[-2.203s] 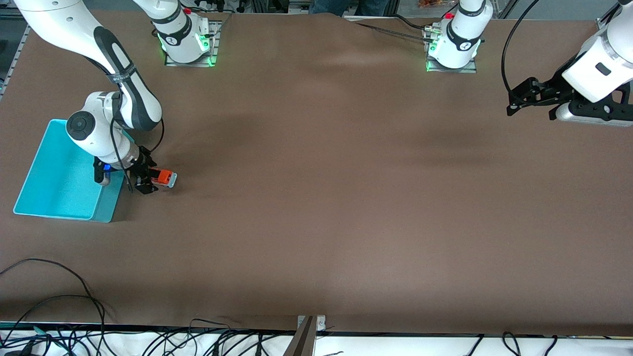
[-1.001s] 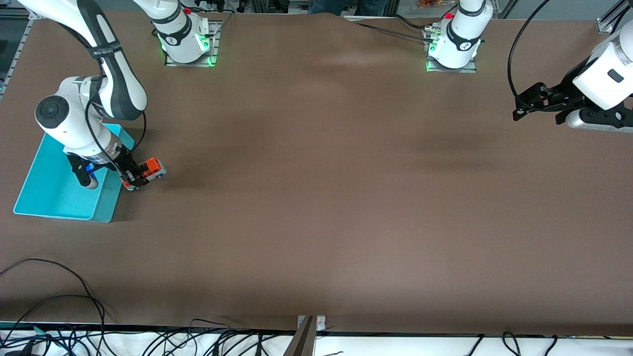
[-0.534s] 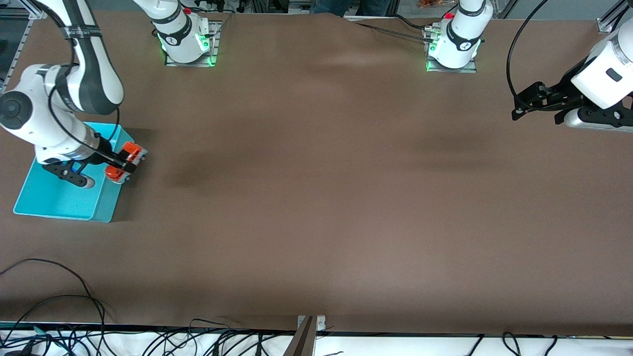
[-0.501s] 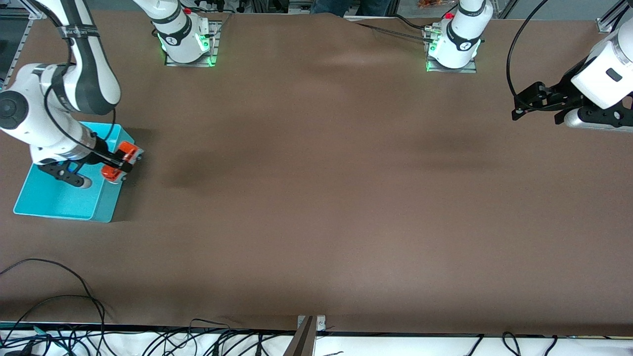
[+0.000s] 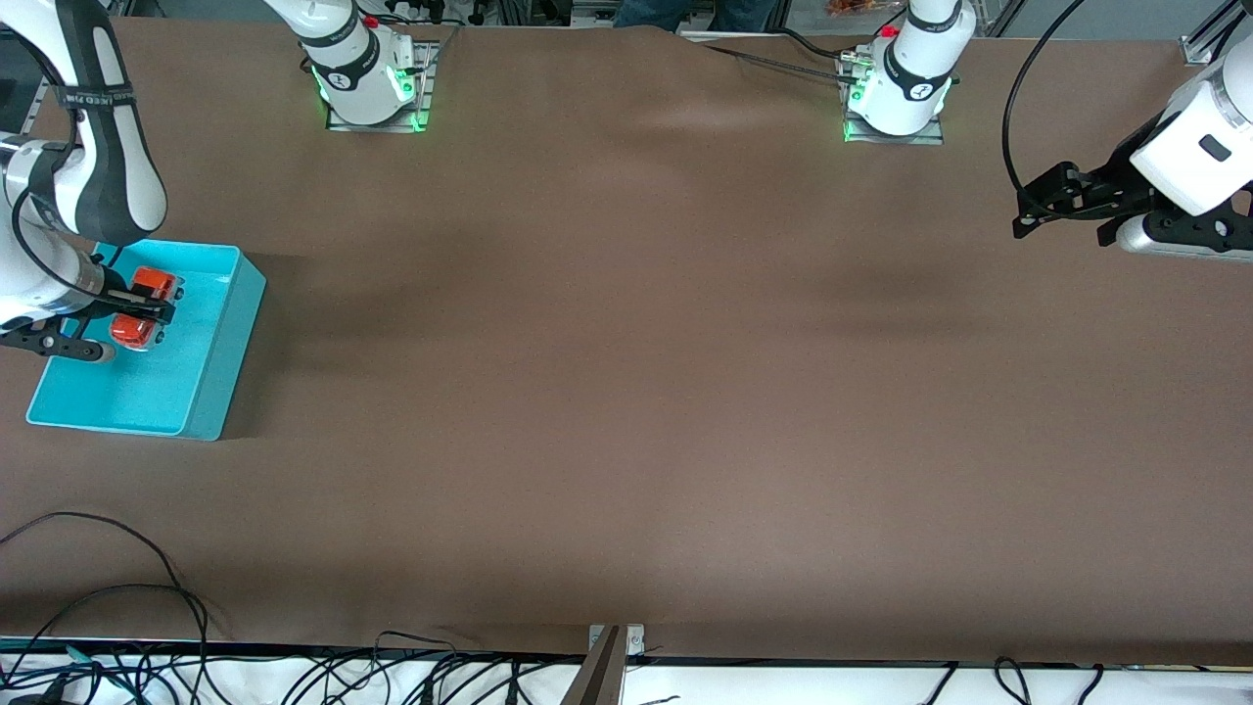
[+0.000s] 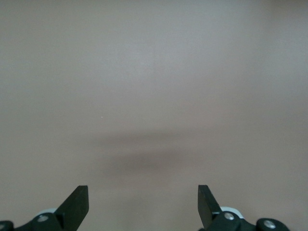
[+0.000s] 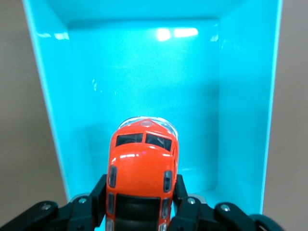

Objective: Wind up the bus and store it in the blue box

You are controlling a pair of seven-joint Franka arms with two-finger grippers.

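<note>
Blue box (image 5: 220,367): table edge at right arm's end. Step: storing. Right gripper (image 5: 137,305) clamps bus (image 5: 145,282) over box interior. Left gripper (image 6: 143,207): spread, empty, waits over table's other end. Next: lower bus, release inside box.

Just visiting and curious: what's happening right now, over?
Right gripper shut on the bus, over the blue box. Left gripper open, waiting over bare table. Nothing in the way.
</note>
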